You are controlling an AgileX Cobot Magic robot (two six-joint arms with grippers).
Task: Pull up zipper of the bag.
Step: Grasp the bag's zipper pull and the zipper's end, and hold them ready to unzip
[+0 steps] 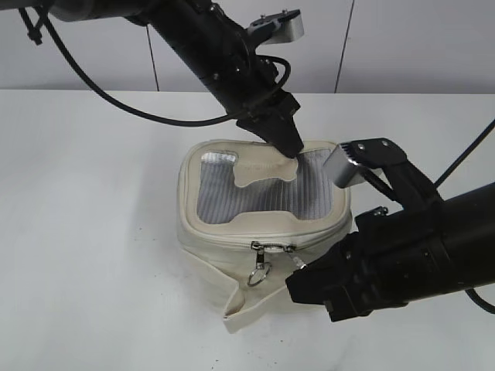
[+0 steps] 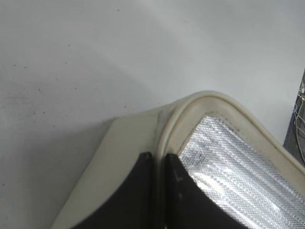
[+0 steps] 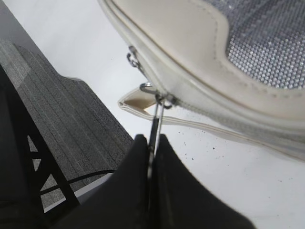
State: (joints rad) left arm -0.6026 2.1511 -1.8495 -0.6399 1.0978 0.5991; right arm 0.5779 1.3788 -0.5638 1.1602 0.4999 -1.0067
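Between your right tool tips: tab pull of the zipper, pinched.
Left tool: nearly closed, clamping the bag rim on the tabletop.

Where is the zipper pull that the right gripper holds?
In the right wrist view the zipper pull runs from the bag rim's near edge into the shut right gripper, beside the strap's end.

My bag feels like smooth matt cream leatherette; its lid is glittery ribbed silver mesh, the pull shiny metal.
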